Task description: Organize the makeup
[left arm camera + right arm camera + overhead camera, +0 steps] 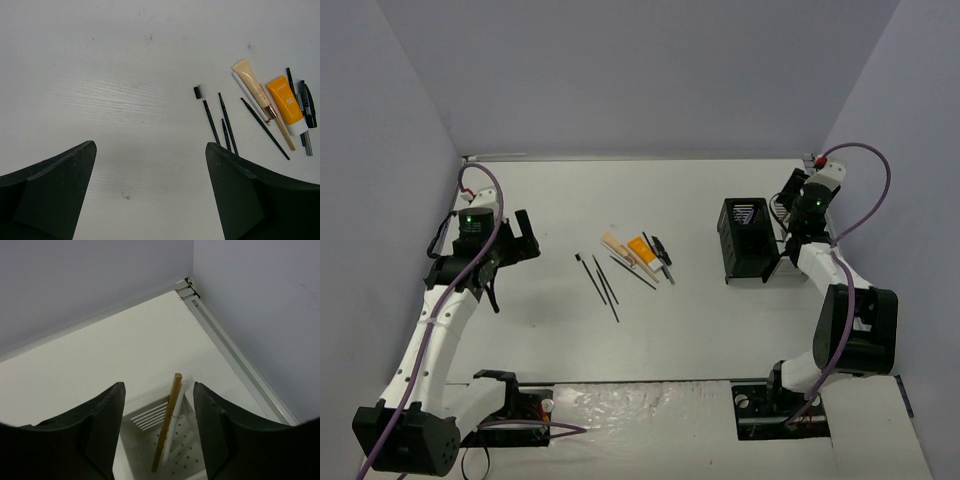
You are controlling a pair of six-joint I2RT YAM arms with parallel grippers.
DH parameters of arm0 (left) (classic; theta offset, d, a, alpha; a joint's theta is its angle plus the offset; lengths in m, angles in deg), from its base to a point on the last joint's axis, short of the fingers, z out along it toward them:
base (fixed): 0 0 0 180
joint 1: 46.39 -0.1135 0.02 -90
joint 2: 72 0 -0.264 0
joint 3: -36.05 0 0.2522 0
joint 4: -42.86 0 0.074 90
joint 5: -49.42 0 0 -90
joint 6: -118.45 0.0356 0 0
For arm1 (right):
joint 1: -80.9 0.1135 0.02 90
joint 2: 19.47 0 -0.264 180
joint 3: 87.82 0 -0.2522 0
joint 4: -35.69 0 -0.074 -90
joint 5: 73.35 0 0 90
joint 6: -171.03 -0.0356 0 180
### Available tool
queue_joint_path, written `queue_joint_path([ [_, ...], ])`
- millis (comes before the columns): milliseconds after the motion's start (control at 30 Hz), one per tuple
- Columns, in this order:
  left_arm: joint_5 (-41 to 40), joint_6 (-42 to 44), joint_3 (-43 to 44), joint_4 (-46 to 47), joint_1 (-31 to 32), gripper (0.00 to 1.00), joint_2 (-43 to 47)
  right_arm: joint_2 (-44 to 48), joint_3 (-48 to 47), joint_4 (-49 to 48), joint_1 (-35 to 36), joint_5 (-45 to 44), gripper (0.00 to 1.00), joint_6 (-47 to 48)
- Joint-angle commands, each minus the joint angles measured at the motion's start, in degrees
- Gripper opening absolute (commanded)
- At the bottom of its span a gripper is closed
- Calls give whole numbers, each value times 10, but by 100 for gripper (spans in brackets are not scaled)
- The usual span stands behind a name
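The makeup lies loose in the middle of the table: thin black pencils (605,285), a beige tube (616,245), an orange-and-white tube (640,250) and black items (663,255). The left wrist view shows them at the right: a spoolie brush (206,112), black pencils (227,122), the beige tube (255,90) and the orange tube (286,102). My left gripper (150,145) is open and empty, left of the items (520,240). My right gripper (158,384) is open above a white compartment holder (145,415). In the holder stand a brown stick (166,425) and a white stick (174,425), touching neither finger.
A black mesh holder (748,240) stands at the right, beside my right arm (792,190). Lavender walls close in the back and sides. The table's back right corner (187,285) is just beyond the white holder.
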Motion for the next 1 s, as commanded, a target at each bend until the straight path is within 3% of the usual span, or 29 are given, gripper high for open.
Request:
queue_joint_path([
  [0, 2, 0, 12, 31, -8, 89, 11, 97, -55, 55, 12, 38, 59, -1],
  [167, 5, -1, 9, 32, -9, 89, 14, 127, -131, 228, 65, 127, 67, 34],
  [400, 8, 1, 6, 32, -13, 89, 14, 59, -234, 428, 283, 173, 69, 107],
  [633, -1, 1, -1, 33, -18, 89, 17, -63, -246, 462, 430, 159, 64, 113],
  [967, -3, 1, -2, 33, -19, 89, 15, -197, -275, 464, 479, 155, 37, 113],
])
